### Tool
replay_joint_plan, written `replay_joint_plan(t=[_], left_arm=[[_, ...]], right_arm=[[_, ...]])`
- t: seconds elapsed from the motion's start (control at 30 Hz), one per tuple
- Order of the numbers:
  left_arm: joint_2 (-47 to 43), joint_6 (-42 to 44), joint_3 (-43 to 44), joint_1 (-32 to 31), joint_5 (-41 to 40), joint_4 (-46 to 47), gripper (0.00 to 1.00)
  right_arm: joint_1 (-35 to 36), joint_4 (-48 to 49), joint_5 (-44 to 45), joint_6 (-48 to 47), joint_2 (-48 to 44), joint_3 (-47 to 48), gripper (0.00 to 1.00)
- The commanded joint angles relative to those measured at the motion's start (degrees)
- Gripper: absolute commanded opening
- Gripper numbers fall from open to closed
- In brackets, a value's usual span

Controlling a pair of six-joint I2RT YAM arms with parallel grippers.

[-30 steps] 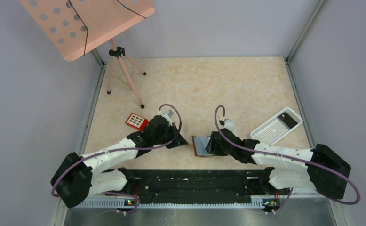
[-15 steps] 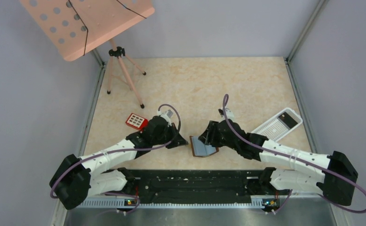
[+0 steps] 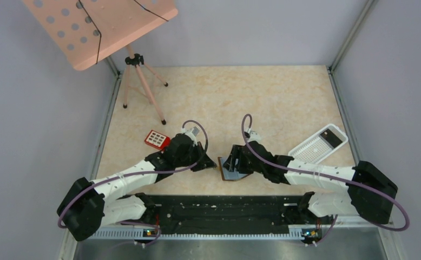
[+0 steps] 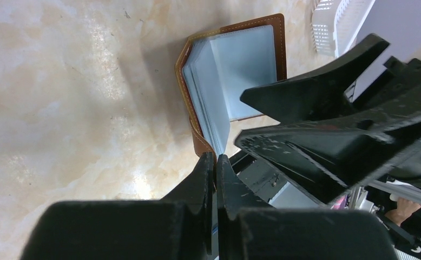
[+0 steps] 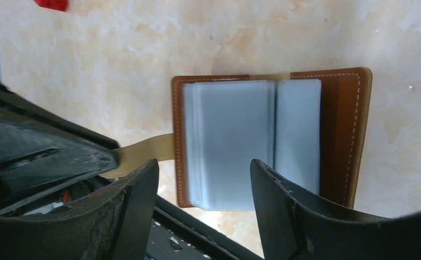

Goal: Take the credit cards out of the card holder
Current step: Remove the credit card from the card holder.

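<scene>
Right hand (image 5: 203, 165) swung back over holder (image 4: 241, 70), open above table (image 4: 62, 81) near front centre. Left hand (image 4: 215, 162) clenched on tab (image 5: 143, 154); right released, straddling sleeves (image 5: 230, 141). Step: pre-grasp. Next: pinch a card edge, pull while left anchors.

Leather-look cover of card holder (image 5: 342, 135): tan-brown, smooth, low sheen, pale stitching along edge; inner sleeves (image 5: 230, 135) blue-grey, smooth, plastic-like, matt; tab (image 5: 143, 153) lighter tan, matt strip. Cream marbled table (image 4: 51, 92): smooth, glossy patches under light. Both left gripper (image 4: 215, 160) and right gripper (image 5: 202, 168): dull black plastic, flecked with pale scuffs. White tray (image 3: 317, 144): perforated plastic, slight shine
</scene>
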Motion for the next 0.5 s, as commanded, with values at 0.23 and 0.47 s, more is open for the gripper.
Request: replay_joint_plan(t=[0.23,0.47], left_arm=[[-0.3,-0.2,0.2,0.1,0.1,2.6,0.00],[-0.9,-0.7,-0.6,0.1,-0.2,2.6,0.00]], right_arm=[[0.4,0.0,2.3,-2.9,4.4,0.6,0.55],[0.4,0.3,2.3,-3.6,5.2,-0.3,0.61]])
